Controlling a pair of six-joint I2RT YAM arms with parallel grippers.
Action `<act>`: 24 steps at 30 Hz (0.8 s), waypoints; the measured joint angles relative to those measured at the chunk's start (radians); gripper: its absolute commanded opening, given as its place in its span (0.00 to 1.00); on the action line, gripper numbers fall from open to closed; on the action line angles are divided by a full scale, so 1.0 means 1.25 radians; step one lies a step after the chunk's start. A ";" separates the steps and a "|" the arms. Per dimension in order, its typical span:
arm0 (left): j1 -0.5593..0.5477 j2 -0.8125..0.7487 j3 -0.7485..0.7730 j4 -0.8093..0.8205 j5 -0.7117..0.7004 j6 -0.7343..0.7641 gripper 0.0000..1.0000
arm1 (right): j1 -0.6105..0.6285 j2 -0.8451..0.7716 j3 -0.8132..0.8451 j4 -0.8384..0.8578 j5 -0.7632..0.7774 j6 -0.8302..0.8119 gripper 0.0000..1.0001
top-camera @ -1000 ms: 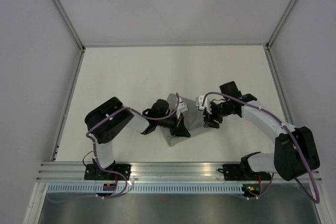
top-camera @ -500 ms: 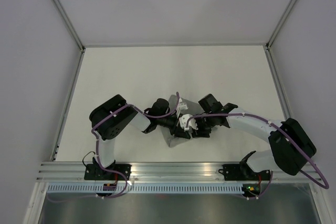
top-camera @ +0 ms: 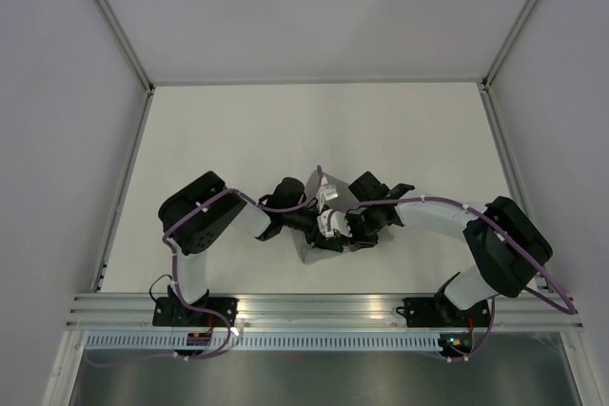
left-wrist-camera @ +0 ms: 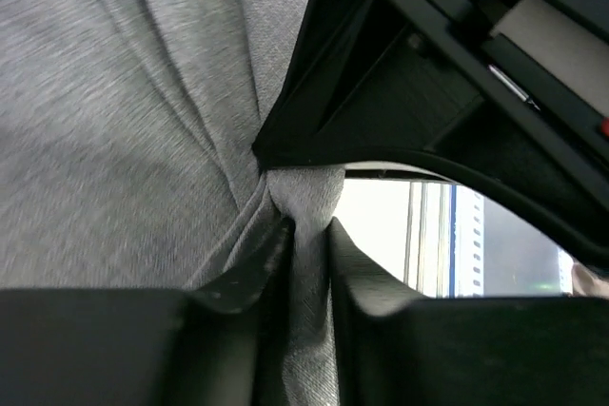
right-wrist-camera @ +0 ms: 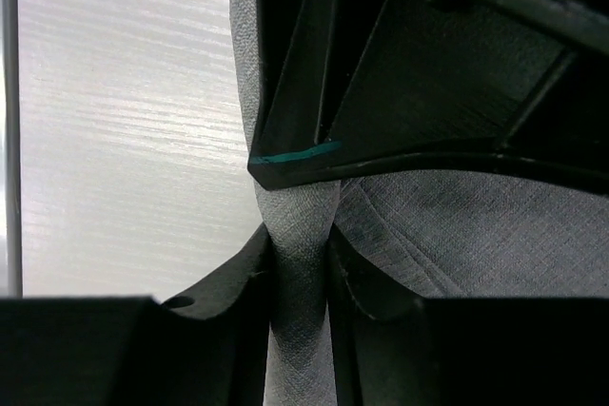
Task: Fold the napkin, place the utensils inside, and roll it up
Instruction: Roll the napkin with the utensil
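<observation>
The grey napkin [top-camera: 306,252] lies bunched on the table's middle, mostly covered by both grippers. My left gripper [top-camera: 322,229] comes in from the left and my right gripper [top-camera: 343,228] from the right, almost touching. In the left wrist view the left gripper [left-wrist-camera: 309,235] pinches a raised fold of the napkin [left-wrist-camera: 114,140], with the right gripper's black body just beyond. In the right wrist view the right gripper [right-wrist-camera: 300,252] is shut on the same ridge of the napkin [right-wrist-camera: 476,225]. The utensils are hidden.
The white table [top-camera: 285,130] stretches beyond and to both sides of the grippers. An aluminium rail [top-camera: 324,306] carrying the arm bases runs along the near edge. Grey walls enclose the left, right and far sides.
My right arm has swung left from the napkin's right side to meet the left gripper, and its jaws have shut on the cloth fold. The left gripper stayed in place.
</observation>
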 measured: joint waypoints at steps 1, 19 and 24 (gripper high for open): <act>0.004 -0.010 -0.006 -0.004 -0.007 0.000 0.33 | 0.000 0.009 0.009 -0.006 -0.002 0.003 0.16; 0.077 -0.443 -0.141 -0.125 -0.463 0.010 0.38 | -0.109 0.298 0.283 -0.308 -0.194 -0.055 0.14; 0.002 -0.584 -0.212 -0.118 -0.644 0.072 0.38 | -0.139 0.389 0.363 -0.407 -0.244 -0.058 0.15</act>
